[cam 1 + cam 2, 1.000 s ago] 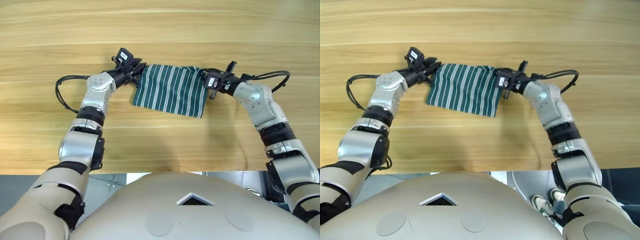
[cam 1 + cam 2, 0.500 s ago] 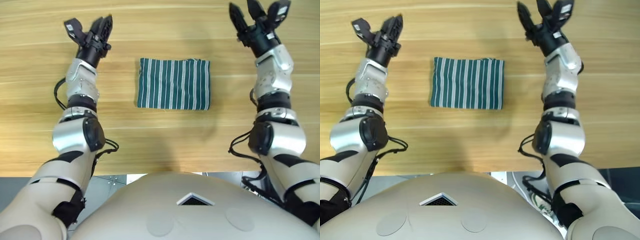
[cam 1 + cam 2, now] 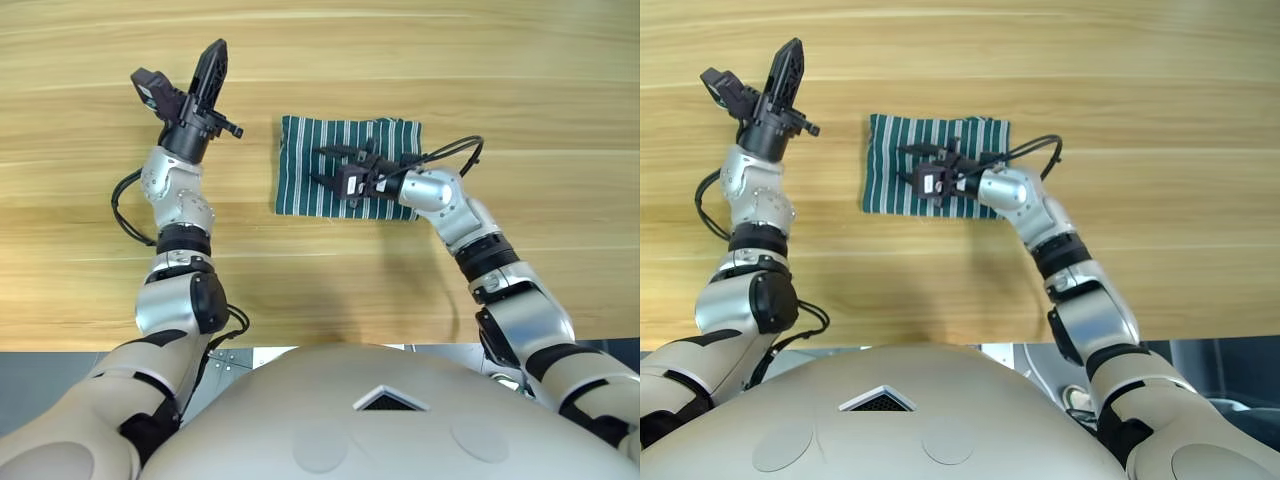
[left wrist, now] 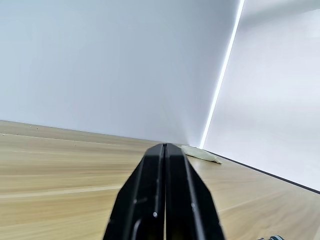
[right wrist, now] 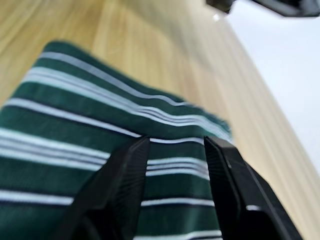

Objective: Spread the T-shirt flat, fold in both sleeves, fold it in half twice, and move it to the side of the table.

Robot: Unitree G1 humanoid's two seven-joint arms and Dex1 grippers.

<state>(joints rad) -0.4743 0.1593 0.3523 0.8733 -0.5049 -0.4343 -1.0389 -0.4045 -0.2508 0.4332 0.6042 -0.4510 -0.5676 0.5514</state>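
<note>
Bench [image 3: 500, 60]: pale wood with the grain running from 9 o'clock to 3 o'clock. It carries the cloth and lies under both arms.

T-shirt [image 3: 295, 150]: dark green with thin white stripes, folded into a compact rectangle. It lies flat on the bench near the middle of the head view, a little toward 12 o'clock. The stripes run from 12 o'clock to 6 o'clock. The edges look fairly square, and the 12 o'clock edge shows a slight ripple at its 1 o'clock corner.

Right arm: comes in from about 4 o'clock of the T-shirt, with the forearm lying low across the cloth's 3 o'clock edge.

Right gripper [image 3: 320, 166]: over the centre of the T-shirt, pointing toward 9 o'clock. Its two black fingers are spread apart with striped cloth showing between them, and nothing is held. The wrist view puts the fingertips very close to the fabric, but I cannot tell whether they touch it.

Left arm: stands up from the bench at about 9 o'clock of the T-shirt, well apart from the cloth.

Left gripper [image 3: 217, 48]: raised in the air and pointing toward 12 o'clock. The two fingers are pressed together along their whole length and hold nothing.

Cables: a black loop [image 3: 455, 150] arches at the right wrist just beyond the cloth's 3 o'clock edge. Another black loop [image 3: 125, 205] hangs beside the left forearm.
</note>
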